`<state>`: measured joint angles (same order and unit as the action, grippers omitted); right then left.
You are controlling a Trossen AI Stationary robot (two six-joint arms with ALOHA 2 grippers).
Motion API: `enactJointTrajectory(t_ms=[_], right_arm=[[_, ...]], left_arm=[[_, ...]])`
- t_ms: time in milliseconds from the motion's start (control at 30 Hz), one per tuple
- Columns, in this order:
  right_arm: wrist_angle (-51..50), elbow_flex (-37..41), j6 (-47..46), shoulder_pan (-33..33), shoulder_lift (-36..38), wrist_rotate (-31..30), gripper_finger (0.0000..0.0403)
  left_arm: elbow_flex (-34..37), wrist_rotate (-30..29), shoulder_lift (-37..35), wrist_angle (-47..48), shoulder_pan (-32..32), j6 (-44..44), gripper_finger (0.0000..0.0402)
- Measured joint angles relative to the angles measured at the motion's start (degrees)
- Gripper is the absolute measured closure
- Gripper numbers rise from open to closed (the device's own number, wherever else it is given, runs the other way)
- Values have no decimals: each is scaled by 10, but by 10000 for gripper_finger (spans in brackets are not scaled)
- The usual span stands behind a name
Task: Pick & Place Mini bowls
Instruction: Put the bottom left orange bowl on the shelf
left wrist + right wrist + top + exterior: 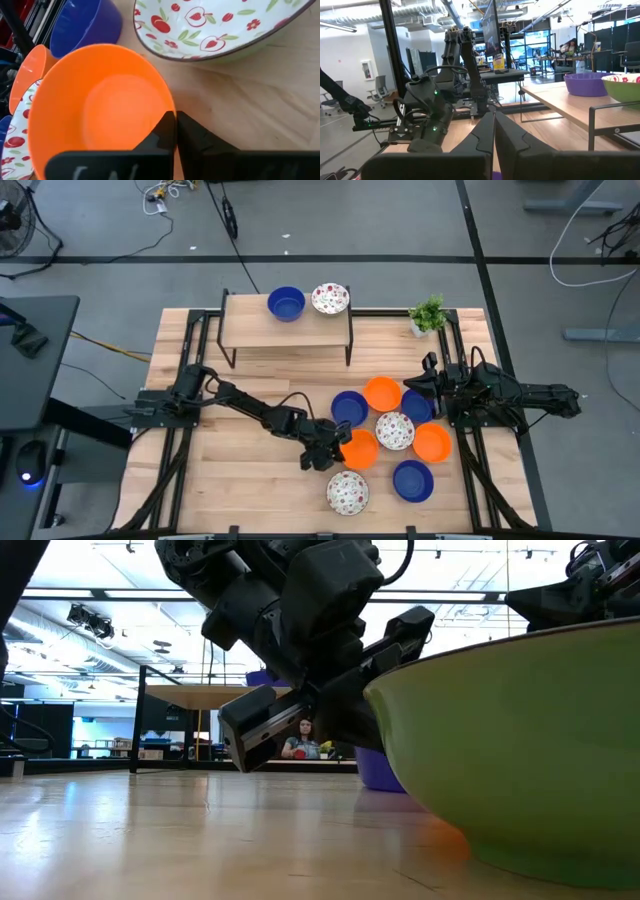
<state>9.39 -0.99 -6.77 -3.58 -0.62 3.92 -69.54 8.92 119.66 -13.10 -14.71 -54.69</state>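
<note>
Fingers pinching orange bowl (100, 110) rim.
My left gripper (175, 131) grips its thin, light, slippery-looking wall; rim seems best.

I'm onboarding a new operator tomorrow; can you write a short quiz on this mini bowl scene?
1. True or false: the left gripper is shut on the rim of an orange mini bowl.
2. How many mini bowls sit on the raised wooden shelf?
3. Multiple choice: where is the right gripper?
A. over the shelf
B. near the table's right edge, beside the cluster of bowls
C. holding the potted plant

Key
1. True: in the left wrist view its fingers meet at the orange rim.
2. Two: a dark blue mini bowl and a white patterned mini bowl.
3. B; it holds nothing.
</note>
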Motion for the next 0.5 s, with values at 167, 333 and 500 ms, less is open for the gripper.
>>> enactJointTrajectory(t_ms=[167, 333, 500], right_arm=[[0, 0, 0, 0, 0, 0, 385], [-1, 0, 0, 0, 0, 0, 385], [0, 0, 0, 0, 0, 0, 385]], left_arm=[[0, -39, -6, -2, -16, 0, 390], [1, -99, -47, 10, -32, 0, 394], [0, -233, -116, 73, -52, 31, 395]])
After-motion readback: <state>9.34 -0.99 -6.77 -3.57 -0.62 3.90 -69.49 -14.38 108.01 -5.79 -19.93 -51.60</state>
